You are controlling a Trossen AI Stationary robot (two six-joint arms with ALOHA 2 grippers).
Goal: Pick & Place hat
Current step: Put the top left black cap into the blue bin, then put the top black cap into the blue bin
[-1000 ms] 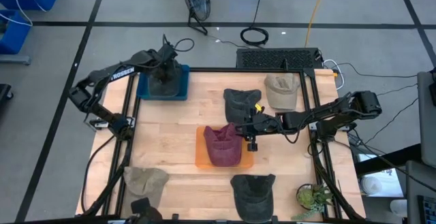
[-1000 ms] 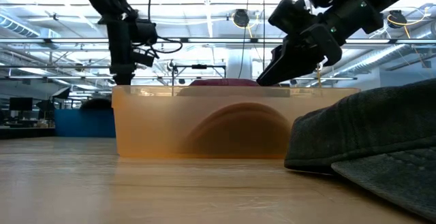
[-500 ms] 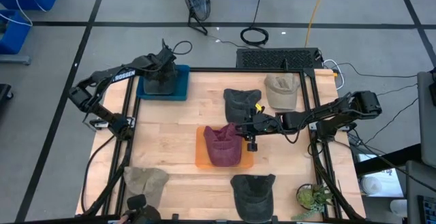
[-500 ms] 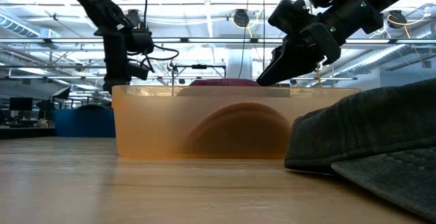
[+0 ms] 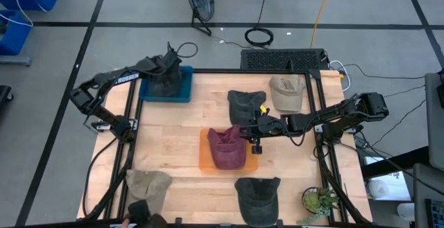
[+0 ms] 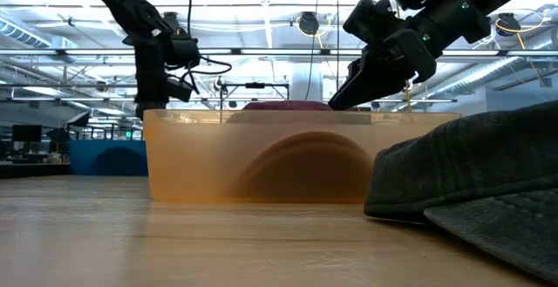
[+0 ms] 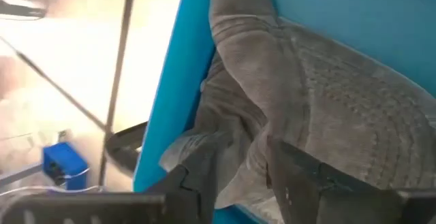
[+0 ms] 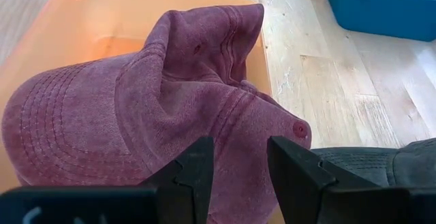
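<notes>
A grey hat (image 5: 166,84) lies crumpled in the blue bin (image 5: 184,93) at the table's far left corner. My left gripper (image 5: 168,71) hangs open right over it, and in the left wrist view its gripper (image 7: 238,148) has a bunched fold of the grey hat (image 7: 327,94) between the fingers. A maroon hat (image 5: 225,148) lies in the orange bin (image 5: 204,160) mid-table. My right gripper (image 5: 252,134) hovers open at that bin's right rim, above the maroon hat (image 8: 136,101) and clear of it (image 6: 353,91). My left gripper comes at the grey hat from above, pointing down into the blue bin (image 7: 180,67). Its open fingers (image 7: 201,169) stand on either side of a crumpled fold (image 7: 235,125) near the hat's edge. I cannot tell whether they touch the cloth. The hat rests on the bin's floor.
Several more hats lie on the table: a dark grey one (image 5: 246,104) and a beige one (image 5: 286,93) at the far right, an olive one (image 5: 148,183) at the near left, a dark one (image 5: 258,195) at the near edge. A potted plant (image 5: 319,200) stands at the near right corner.
The left gripper has shifted a little over the blue bin, first toward the table's left edge, then partway back, staying low over the grey hat. The right arm has kept still.
</notes>
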